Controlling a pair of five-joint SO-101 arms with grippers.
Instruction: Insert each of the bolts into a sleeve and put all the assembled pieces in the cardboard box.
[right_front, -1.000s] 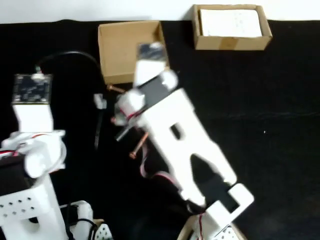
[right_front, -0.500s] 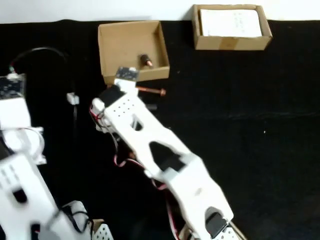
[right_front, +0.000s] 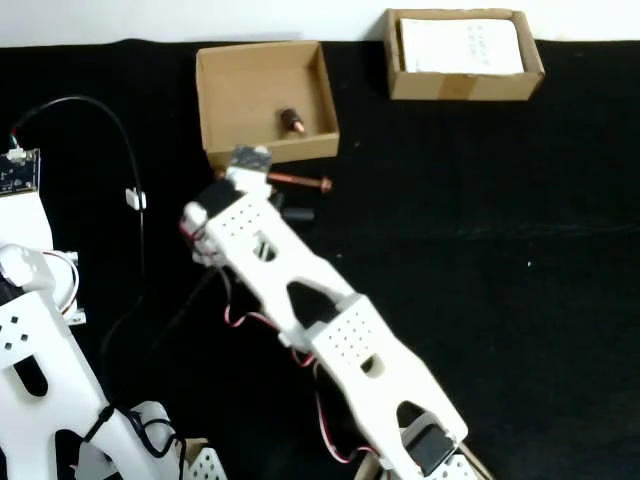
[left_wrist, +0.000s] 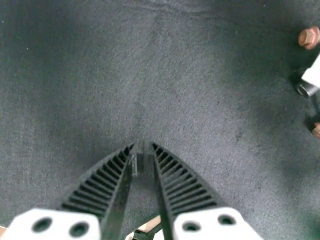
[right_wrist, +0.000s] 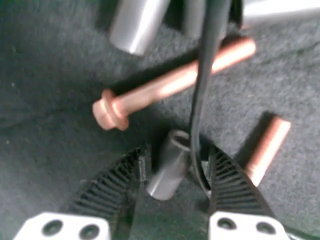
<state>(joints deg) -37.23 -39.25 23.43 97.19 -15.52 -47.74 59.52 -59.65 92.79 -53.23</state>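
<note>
Overhead, the cardboard box (right_front: 215, 100) is noted at the table's (right_front: 500, 300) far edge, left of the middle, with one assembled piece (right_front: 292, 120) inside by its near wall. A copper bolt (right_front: 300, 182) is seen lying just outside that wall, with a dark sleeve (right_front: 296, 213) near it on the side toward the near edge. The right arm (right_front: 300, 290) is stretched from the near edge up to this spot. From the left wrist, the left gripper (left_wrist: 144, 149) is found pressed together and empty above bare cloth, with a bolt head (left_wrist: 310, 37) well apart from it. From the right wrist, the right gripper (right_wrist: 177, 150) is found spread, with a grey sleeve (right_wrist: 172, 167) lying between the jaws and not yet pinched. A black cable (right_wrist: 202, 90) is seen running between that sleeve and one jaw. A long bolt (right_wrist: 165, 90) lies just beyond the tips, and a second bolt (right_wrist: 267, 142) beside one jaw. The step in hand is judged to be the pickup of a sleeve for the next pairing. For the next move, a square closing on the sleeve is called for, with the cable kept out of the pinch.
</note>
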